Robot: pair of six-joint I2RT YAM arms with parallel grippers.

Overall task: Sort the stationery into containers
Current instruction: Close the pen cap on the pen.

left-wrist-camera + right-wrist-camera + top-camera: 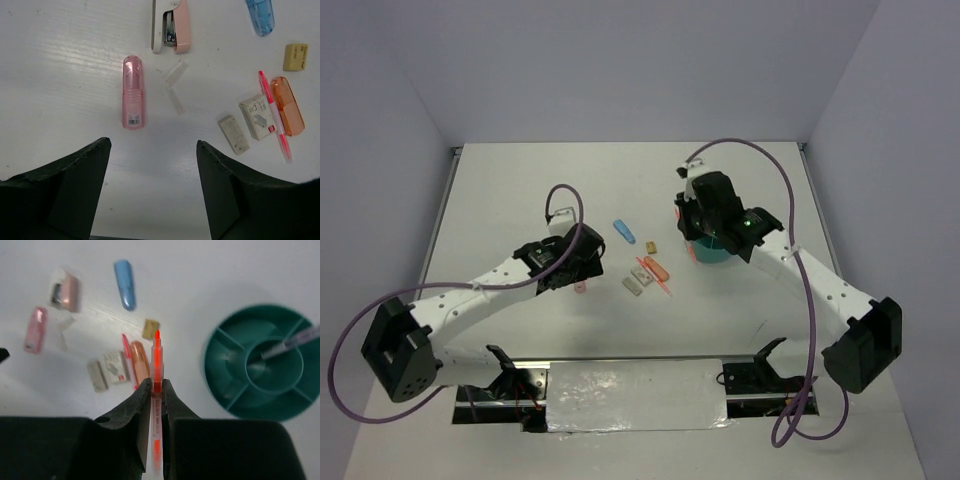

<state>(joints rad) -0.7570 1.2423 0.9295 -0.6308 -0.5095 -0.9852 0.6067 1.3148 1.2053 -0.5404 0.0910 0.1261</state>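
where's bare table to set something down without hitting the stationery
Bare: the far strip of table beyond the blue piece and teal cup; also the near strip between the grey eraser and the near edge. Crowded: the middle, from the pink tube across to the cup.

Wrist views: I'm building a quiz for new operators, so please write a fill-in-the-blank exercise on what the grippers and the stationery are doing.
The right gripper grips an orange-red pen, while the open left gripper holds ____. The grey pen stands in the teal organiser's ____ compartment. The oblong piece nearest the left gripper is coloured ____.
Missing words: nothing; centre; pink.
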